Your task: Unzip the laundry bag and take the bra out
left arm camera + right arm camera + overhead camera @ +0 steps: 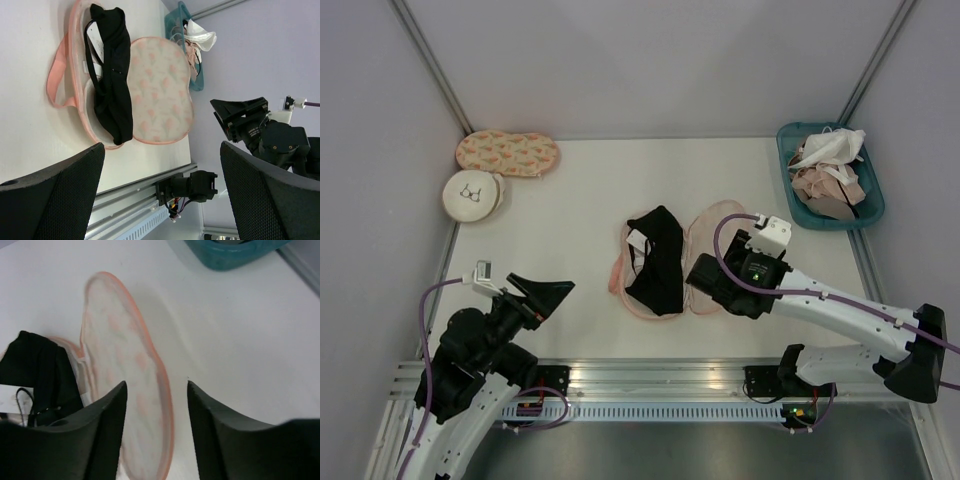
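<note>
- left pincer [555,298]: spread wide, nothing between its fingers [60,195], hanging over the near-left of the table [570,220].
- From the left pincer, the laundry bag [708,232] is ahead and to its right, well apart from it.
- right pincer [156,390]: fingers apart, not pinching anything. The pink-edged rim of the bag's right flap runs up through the gap between them. Whether either finger touches it, cannot tell.
- Bag is unzipped and laid open flat, two halves side by side. Right half lies directly at the right pincer's tips, left half just beyond.
- bra [658,262]: black, lying lengthwise in the left half, along the fold, partly over the rim. Just left of the right pincer's tips, apart from them. Small white tag [638,243] shows at its far end.
- pink strap [614,275] loops out on the table at the bag's left side, the side away from the right pincer.
- Far-left, well beyond the left pincer: round white pouch [472,195], with a printed case [507,152] just behind it, touching or nearly so.
- Far-right, well beyond the right pincer: teal basket [787,165] holding pale garments [830,165].
</note>
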Action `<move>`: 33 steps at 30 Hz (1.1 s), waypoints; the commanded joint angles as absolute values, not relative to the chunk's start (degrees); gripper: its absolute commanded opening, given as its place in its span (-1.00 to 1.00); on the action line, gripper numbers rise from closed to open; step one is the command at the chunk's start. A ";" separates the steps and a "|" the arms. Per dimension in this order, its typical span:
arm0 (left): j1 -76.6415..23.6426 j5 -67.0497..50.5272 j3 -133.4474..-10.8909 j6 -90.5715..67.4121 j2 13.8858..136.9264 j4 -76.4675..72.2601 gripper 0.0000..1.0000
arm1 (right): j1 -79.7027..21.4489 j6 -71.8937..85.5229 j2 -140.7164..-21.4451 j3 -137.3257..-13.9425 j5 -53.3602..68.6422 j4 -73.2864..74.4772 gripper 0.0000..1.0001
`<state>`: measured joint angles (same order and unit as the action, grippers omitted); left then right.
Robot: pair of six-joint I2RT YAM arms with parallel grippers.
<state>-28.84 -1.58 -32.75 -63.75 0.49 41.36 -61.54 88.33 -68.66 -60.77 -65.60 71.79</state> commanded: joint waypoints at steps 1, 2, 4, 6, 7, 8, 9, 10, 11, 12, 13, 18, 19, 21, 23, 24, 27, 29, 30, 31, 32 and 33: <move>-28.74 -2.72 -33.57 -61.35 1.67 38.41 0.98 | -59.59 75.71 -69.07 -63.36 -68.48 71.14 0.20; -28.74 -2.72 -33.49 -61.35 1.84 38.41 0.98 | -59.59 71.06 -69.43 -63.89 -65.60 63.36 0.22; -28.74 -2.72 -33.49 -61.35 1.58 38.32 0.98 | -60.38 60.43 -69.43 -64.16 -64.25 55.85 0.25; -28.74 -2.90 -33.66 -61.26 0.97 38.41 0.98 | -62.74 57.33 -68.56 -63.90 -63.64 50.03 0.30; -28.74 -2.90 -33.75 -61.26 0.79 38.50 0.98 | -62.84 54.69 -68.03 -62.16 -61.28 46.62 0.42; -28.74 -2.90 -33.58 -61.35 0.53 38.41 0.98 | -62.75 48.40 -67.33 -60.66 -58.65 37.71 0.44; -28.74 -2.99 -33.57 -61.35 0.53 38.50 0.98 | -62.58 46.43 -66.54 -58.90 -55.49 33.27 0.48; -28.74 -2.73 -33.40 -61.35 0.53 38.50 0.98 | -61.27 45.01 -65.05 -54.97 -46.41 29.13 0.52; -28.74 -2.72 -33.40 -61.26 0.44 38.50 0.98 | -60.04 43.43 -64.34 -52.58 -41.88 20.39 0.53; -28.74 -2.72 -33.31 -61.26 0.53 38.50 0.98 | -58.64 43.51 -63.73 -50.12 -36.88 16.04 0.54; -28.74 -2.72 -33.22 -61.26 -1.21 38.50 0.98 | -55.58 43.94 -62.68 -44.62 -29.43 7.56 0.55; -28.74 -3.34 -33.75 -60.91 -1.49 38.67 0.98 | -42.49 49.12 -66.78 -32.63 -8.47 -13.14 0.57; -28.74 -3.34 -33.66 -60.82 -1.58 38.76 0.98 | -40.28 50.44 -68.01 -29.30 -4.26 -21.28 0.57; -28.74 -3.34 -33.57 -60.91 -1.67 38.93 0.98 | -34.93 53.85 -72.74 -26.82 6.20 -29.31 0.55; -28.74 -3.43 -33.66 -60.82 -1.93 38.94 0.98 | -32.27 55.89 -76.71 -24.79 11.66 -40.83 0.54; -28.74 -3.43 -33.66 -60.82 -1.93 38.94 0.98 | -31.12 57.12 -80.90 -24.52 16.65 -44.61 0.54; -28.74 -3.34 -33.75 -60.82 -2.11 39.29 0.98 | -28.13 59.94 -88.56 -24.96 21.43 -54.21 0.51; -28.74 -3.16 -34.01 -60.73 -2.20 39.72 0.98 | -27.60 61.69 -91.92 -25.22 23.28 -60.45 0.50; -28.74 -3.08 -34.27 -60.56 -2.20 39.90 0.98 | -27.08 62.48 -95.41 -25.14 25.21 -63.08 0.49; -28.74 -2.82 -34.54 -60.56 -2.28 39.99 0.98 | -26.81 64.14 -97.19 -25.31 26.09 -67.37 0.46; -28.74 -2.64 -34.45 -60.30 -2.20 40.34 0.98 | -26.63 64.60 -98.86 -25.57 26.54 -68.80 0.45; -28.74 -2.55 -34.54 -60.29 -2.20 40.34 0.98 | -26.54 64.86 -101.75 -25.75 27.06 -70.21 0.40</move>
